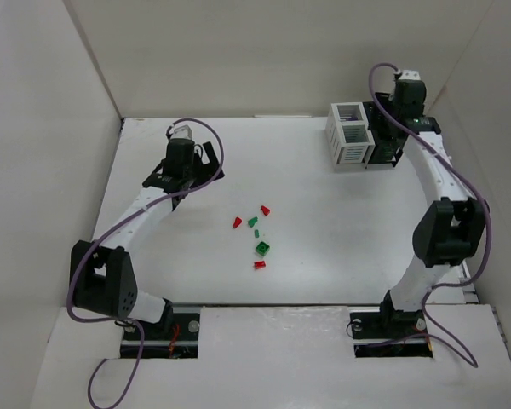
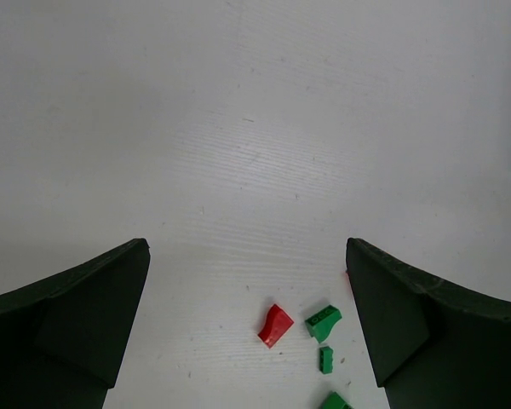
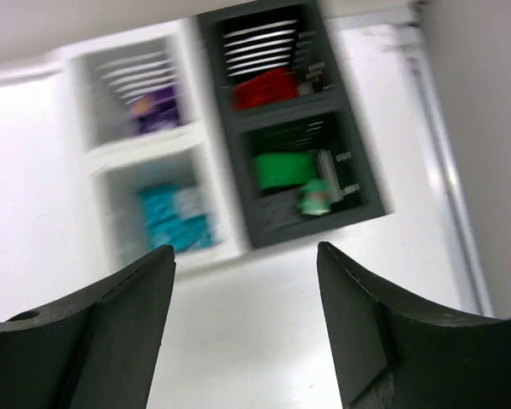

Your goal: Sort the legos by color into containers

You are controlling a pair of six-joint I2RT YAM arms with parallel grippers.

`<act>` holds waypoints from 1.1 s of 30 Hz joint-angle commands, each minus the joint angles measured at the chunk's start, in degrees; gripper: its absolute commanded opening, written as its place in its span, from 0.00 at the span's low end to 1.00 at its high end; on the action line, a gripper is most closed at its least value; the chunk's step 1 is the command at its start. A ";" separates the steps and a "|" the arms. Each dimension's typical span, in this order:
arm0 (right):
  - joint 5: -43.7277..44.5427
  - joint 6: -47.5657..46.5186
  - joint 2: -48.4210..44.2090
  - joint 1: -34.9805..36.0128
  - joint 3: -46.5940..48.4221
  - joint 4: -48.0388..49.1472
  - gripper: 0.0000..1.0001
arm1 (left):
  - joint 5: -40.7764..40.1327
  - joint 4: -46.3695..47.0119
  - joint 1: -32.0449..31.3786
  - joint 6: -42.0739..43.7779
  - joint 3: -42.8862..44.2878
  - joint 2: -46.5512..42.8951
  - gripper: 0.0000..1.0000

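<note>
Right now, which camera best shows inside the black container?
Right wrist: looks down into the black container, red legos in one compartment, green ones in the other, blurred. Top external: the right arm mostly hides it; left wrist misses it.

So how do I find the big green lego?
Look at the middle of the white table, where a few loose legos lie. The big green one sits just behind the red piece closest to the table's front edge. It's the largest, squarest brick there.
</note>
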 commanded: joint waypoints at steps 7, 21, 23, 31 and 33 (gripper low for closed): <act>-12.85 -6.01 -10.73 30.69 -17.48 -0.26 0.71 | -5.66 -7.85 1.13 -11.04 -8.69 -11.59 1.00; -9.62 -12.25 -6.52 58.07 -31.21 6.07 0.77 | -4.44 -8.91 1.13 -11.58 -15.91 -21.36 1.00; -9.08 -11.38 -4.94 58.08 -31.22 7.20 0.77 | -4.44 -8.91 1.13 -11.05 -16.52 -21.96 1.00; -8.29 -9.53 -1.42 58.08 -32.27 10.37 0.77 | -3.83 -8.38 1.13 -11.05 -16.52 -21.97 1.00; -8.29 -9.53 -0.72 58.08 -32.27 10.37 0.75 | -3.83 -8.38 1.13 -11.05 -16.52 -21.97 1.00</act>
